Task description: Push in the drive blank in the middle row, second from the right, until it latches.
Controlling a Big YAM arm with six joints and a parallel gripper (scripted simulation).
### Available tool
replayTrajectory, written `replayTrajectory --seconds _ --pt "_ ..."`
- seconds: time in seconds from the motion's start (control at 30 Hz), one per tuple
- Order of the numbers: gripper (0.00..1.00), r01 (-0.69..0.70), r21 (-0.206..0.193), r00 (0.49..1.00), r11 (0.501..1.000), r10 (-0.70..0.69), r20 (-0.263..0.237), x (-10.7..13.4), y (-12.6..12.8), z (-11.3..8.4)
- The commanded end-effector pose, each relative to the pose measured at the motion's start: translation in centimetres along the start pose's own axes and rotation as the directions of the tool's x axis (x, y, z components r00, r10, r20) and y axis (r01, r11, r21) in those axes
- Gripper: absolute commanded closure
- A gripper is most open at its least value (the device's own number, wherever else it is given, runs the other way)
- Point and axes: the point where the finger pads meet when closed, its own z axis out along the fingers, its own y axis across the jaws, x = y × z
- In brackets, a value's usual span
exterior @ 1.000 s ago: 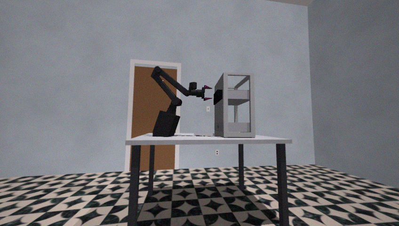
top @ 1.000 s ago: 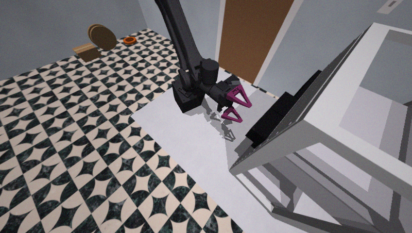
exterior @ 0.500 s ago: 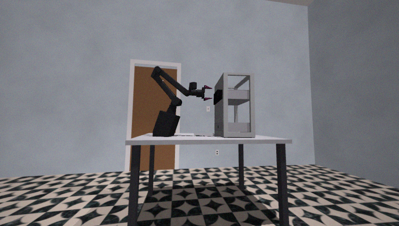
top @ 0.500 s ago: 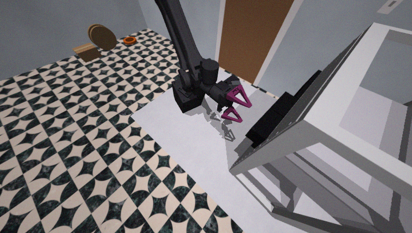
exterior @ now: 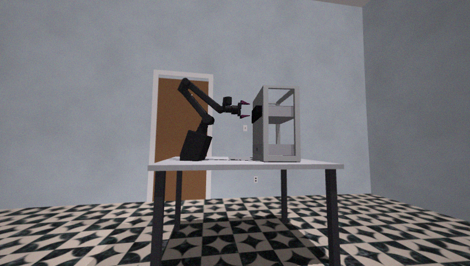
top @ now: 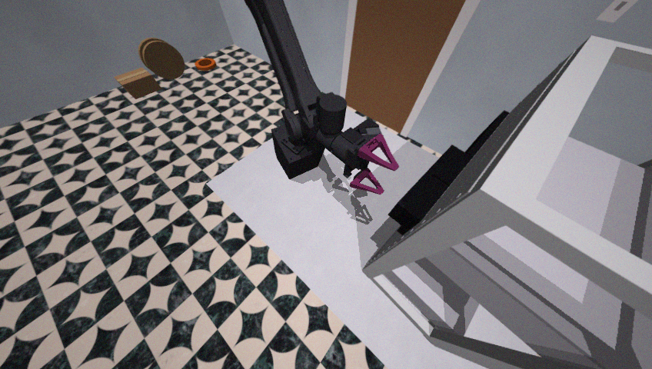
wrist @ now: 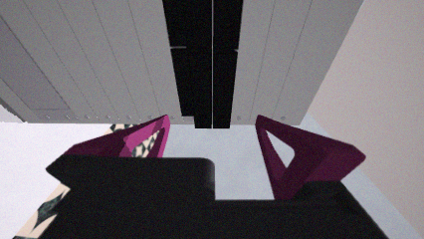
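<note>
The grey open-frame rack (exterior: 276,124) stands on the white table, also in the overhead view (top: 526,191). Black drive blanks (top: 439,182) stick out of its front face; from the side they show as a black block (exterior: 256,113) high on the front. In the wrist view the blanks (wrist: 203,65) run as dark columns down the grey front, with seams between them. My gripper (top: 374,167) (exterior: 244,109) with magenta fingers is open and empty. It points at the rack front, a short gap away. In the wrist view the fingers straddle the lower end of the dark columns.
The arm's black base (exterior: 195,144) sits on the table left of the rack. A brown door (exterior: 178,131) is behind the arm. A wooden disc (top: 161,58), a small box (top: 137,82) and an orange ring (top: 205,64) lie on the floor far off.
</note>
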Motion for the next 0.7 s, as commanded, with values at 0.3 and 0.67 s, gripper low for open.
replayTrajectory --seconds 0.3,0.67 --pt "1.0 0.012 0.062 1.0 0.998 -0.011 -0.012 0.75 -2.98 1.32" --pt "1.0 0.012 0.062 1.0 0.998 -0.011 -0.012 0.75 -2.98 1.32"
